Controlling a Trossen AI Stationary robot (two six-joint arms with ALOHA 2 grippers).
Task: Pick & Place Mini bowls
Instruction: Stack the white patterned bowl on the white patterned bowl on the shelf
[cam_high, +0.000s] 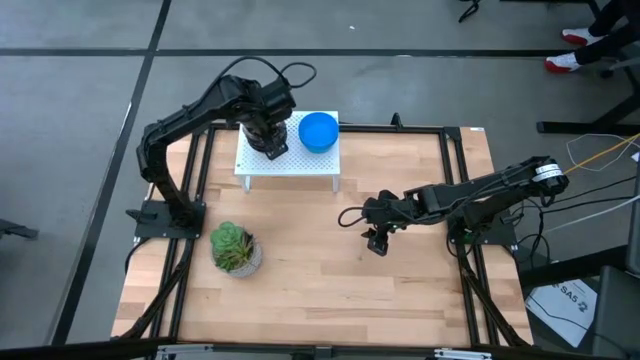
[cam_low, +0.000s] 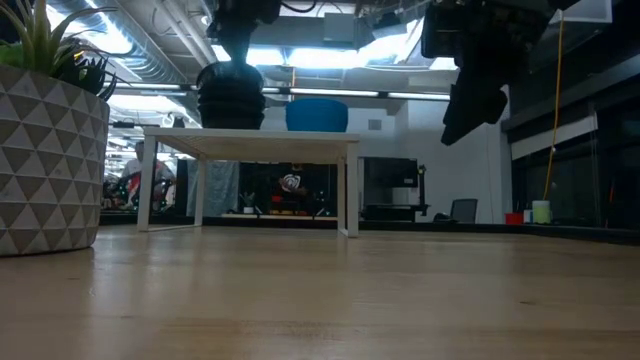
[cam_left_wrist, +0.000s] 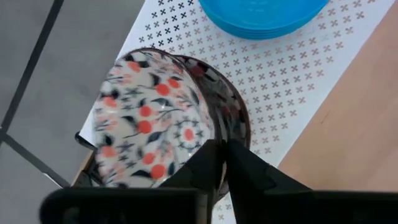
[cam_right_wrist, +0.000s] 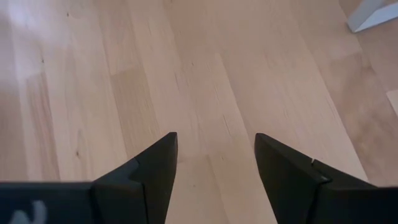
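the left gripper (cam_left_wrist: 221, 165) is over the small white shelf (cam_high: 300, 165) at the far side of the counter (cam_high: 320, 280), its fingers nearly together across the rim of the top floral bowl (cam_left_wrist: 149, 121). whether they pinch that rim or have just let it go, i cannot tell. the floral bowl sits at the shelf's left end on a stack of dark-sided bowls (cam_low: 231, 97), close to the shelf edge. the blue bowls (cam_high: 319, 131) sit stacked just beside it, to the right, apart from it.

risks, as i judge them: the top bowl looks tilted against the one under it, so if the fingers open it may slide or settle crooked. if they lift with a thin rim grip, the bowl could swing or slip out. the stack stands near the shelf edge, so a sideways nudge could push it off. a drift right could knock the blue bowls.

the bowls are round, with no long axis. the floral one faces mouth up, leaning somewhat.

the right gripper (cam_right_wrist: 214, 165) hangs spread and empty over bare counter, well apart from the shelf and from the plant (cam_high: 236, 248).
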